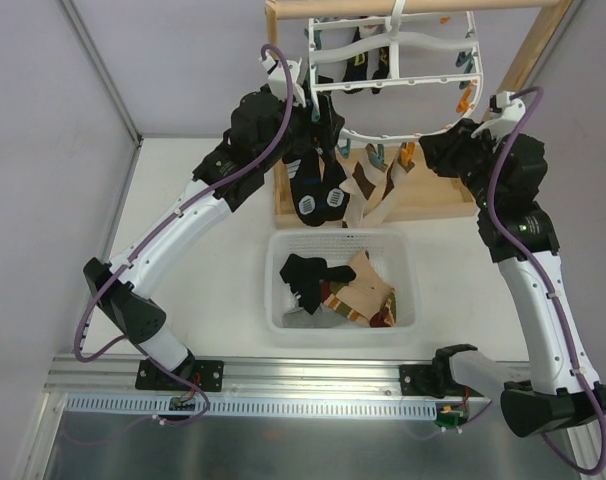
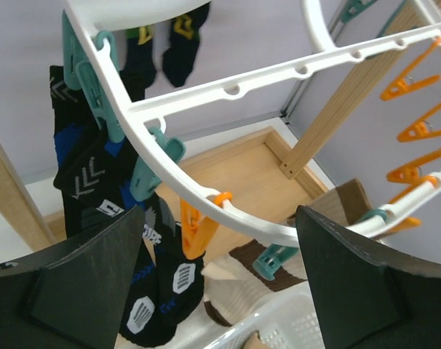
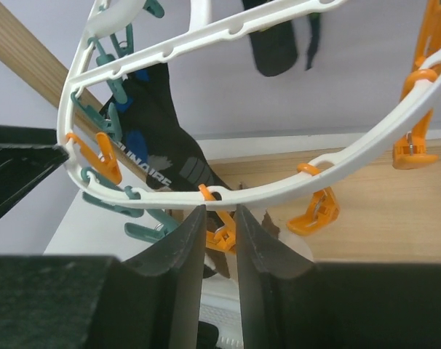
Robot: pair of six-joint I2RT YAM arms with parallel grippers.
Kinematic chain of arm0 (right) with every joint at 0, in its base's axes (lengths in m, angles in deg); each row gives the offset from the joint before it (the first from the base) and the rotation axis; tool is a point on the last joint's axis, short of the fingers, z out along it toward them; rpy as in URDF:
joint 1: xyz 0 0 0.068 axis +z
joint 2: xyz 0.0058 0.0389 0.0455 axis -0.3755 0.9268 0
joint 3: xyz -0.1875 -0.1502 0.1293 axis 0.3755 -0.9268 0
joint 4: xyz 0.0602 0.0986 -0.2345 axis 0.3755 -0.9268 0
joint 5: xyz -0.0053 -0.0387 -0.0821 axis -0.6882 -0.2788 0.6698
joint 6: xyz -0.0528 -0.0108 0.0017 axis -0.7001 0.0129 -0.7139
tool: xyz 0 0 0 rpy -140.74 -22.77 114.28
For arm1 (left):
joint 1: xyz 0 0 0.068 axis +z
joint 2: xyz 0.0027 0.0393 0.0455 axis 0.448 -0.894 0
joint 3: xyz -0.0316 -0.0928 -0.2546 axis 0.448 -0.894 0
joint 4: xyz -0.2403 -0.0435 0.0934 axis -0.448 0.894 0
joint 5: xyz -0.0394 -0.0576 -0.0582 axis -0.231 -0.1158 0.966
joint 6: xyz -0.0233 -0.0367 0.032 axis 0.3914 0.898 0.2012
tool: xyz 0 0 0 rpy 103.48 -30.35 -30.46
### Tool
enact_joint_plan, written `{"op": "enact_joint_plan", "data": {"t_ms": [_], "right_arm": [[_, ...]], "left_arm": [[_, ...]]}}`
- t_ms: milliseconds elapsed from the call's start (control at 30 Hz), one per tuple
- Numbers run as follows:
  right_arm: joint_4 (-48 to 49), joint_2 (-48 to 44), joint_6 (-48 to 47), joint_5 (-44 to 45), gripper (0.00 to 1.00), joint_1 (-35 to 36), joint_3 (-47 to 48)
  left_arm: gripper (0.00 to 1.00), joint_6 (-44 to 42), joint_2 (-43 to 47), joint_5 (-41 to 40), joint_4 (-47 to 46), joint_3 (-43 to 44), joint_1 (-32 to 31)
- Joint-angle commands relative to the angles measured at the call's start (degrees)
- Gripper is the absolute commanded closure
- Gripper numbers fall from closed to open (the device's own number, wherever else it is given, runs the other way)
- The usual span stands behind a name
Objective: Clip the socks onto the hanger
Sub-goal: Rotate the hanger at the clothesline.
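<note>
— Black fingers of the left hand sit closest, spread wide with nothing between them.

— What lies beyond them?

— Just past the tips runs the curved rim of the hanger, with an orange peg dead ahead. To that hand's left a black sock hangs clipped, its length straight down.

— And the right hand?

— Its fingers are drawn nearly together under the same rim. Another orange peg shows in the slit, but I cannot tell whether it is pinched or merely behind.

— So where are the rest of the socks?

— They're heaped in the white basket on the tabletop. That's below both hands and back toward the arm bases, roughly midway between the arms. They're crumpled, so there's no clear long axis to line up on.

— Which arm goes down?

— I'd judge the left. Neither hand is clearly nearer the basket, but the left is the empty one. It would need to drop and pull back, leaving the pegs to the right.
</note>
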Motion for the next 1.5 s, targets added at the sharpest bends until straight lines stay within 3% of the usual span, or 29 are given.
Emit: {"op": "enact_joint_plan", "data": {"t_ms": [0,267,633,733,867,1100,1167,1300,1467], "right_arm": [[3.0,-0.4,-0.9,0.9,0.75,2.3,-0.2],[6.1,2.0,-1.3,3.1,0.78,8.1,-0.8],[8.9,6.6,-2.7,5.3,0.78,17.0,2.0],[8.4,8.2,-3.2,5.9,0.79,18.0,3.2],[6.2,8.3,-3.9,5.5,0.77,18.9,4.9],[-0.7,9.9,-5.1,3.9,0.74,19.8,11.1],[-2.8,10.0,-5.1,3.1,0.71,21.0,13.1],[-9.8,9.5,-8.4,3.1,0.57,22.7,18.1],[-15.4,6.7,-12.6,13.5,0.48,22.5,21.1]], "left_arm": [[0.14,0.0,-1.4,-0.6,0.2,4.0,1.2],[0.01,0.7,1.0,-1.3,0.4,2.7,1.2],[0.02,1.5,3.6,-0.8,0.0,0.3,1.1],[0.05,0.4,2.5,-1.2,-0.1,1.3,1.1],[0.18,-1.3,-0.2,-3.0,-0.1,2.9,1.2],[0.17,0.0,-1.6,-3.1,-0.1,2.6,1.0],[0.17,-0.3,-2.0,-4.2,-0.1,3.2,1.1],[0.28,-0.8,-3.5,-6.0,-0.1,4.2,1.2],[0.4,-0.7,-4.5,-7.1,-0.2,4.9,1.9]]}}
